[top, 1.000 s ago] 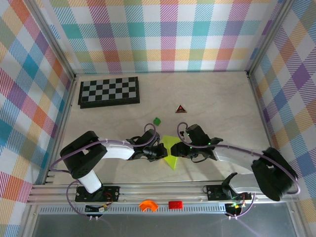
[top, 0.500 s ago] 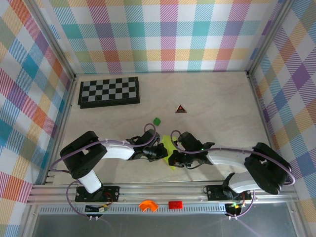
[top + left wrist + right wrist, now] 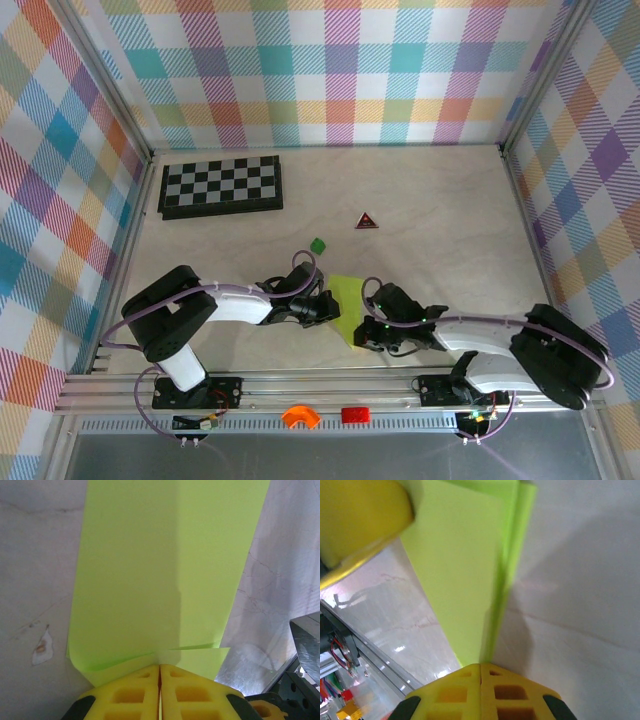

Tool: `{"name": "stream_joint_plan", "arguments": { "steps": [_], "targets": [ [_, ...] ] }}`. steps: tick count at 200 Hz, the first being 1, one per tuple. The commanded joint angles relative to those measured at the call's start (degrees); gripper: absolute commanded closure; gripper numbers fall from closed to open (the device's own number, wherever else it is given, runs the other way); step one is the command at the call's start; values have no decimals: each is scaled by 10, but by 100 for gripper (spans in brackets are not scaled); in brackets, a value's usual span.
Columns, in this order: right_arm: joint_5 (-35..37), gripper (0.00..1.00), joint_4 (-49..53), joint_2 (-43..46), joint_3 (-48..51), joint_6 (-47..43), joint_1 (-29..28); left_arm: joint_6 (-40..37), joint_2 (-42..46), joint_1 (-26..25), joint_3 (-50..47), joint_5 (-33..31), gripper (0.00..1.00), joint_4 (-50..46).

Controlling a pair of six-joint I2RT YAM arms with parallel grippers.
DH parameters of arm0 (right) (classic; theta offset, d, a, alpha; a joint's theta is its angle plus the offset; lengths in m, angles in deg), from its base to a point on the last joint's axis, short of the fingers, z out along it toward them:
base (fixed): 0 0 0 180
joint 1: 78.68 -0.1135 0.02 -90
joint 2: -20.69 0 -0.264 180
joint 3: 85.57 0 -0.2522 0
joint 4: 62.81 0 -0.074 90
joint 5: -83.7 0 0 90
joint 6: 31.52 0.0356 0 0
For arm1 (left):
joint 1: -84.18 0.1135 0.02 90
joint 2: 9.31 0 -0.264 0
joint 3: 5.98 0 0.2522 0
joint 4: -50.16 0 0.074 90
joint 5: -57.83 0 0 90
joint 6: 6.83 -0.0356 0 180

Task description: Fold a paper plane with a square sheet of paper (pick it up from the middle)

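The lime paper plane (image 3: 347, 300) lies folded on the table between my two grippers, its point toward the near edge. My left gripper (image 3: 327, 307) is shut at the middle of the plane's left edge. In the left wrist view the paper (image 3: 150, 570) spreads out from the closed yellow tips (image 3: 160, 666), with flaps on both sides. My right gripper (image 3: 362, 338) is shut at the plane's near point. In the right wrist view the raised fold of the paper (image 3: 460, 580) runs into the closed tips (image 3: 480, 665), and a left finger (image 3: 360, 520) shows at top left.
A chessboard (image 3: 221, 185) lies at the back left. A small dark green block (image 3: 318, 244) and a dark triangular piece (image 3: 367, 221) sit behind the plane. An orange part (image 3: 299, 416) and a red part (image 3: 355, 414) rest on the front rail. Plaid walls enclose the table.
My right gripper has shut and moved over the paper to its near point. The wide lime triangle is now a narrower folded shape. The left arm has stayed put.
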Motion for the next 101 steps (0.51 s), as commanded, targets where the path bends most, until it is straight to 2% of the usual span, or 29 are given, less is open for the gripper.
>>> {"name": "stream_joint_plan", "arguments": {
  "steps": [1, 38, 75, 101],
  "targets": [
    [10, 94, 49, 45, -3, 12, -5, -4, -19, -5, -18, -19, 91, -40],
    [27, 94, 44, 91, -35, 21, -5, -4, -19, -5, -18, -18, 91, -40],
    [29, 94, -13, 0, -78, 26, -5, -2, -23, -5, -17, -17, 91, -37],
    [66, 94, -54, -60, -93, 48, -6, -1, -24, -5, -18, -16, 91, -33]
  ]
}}
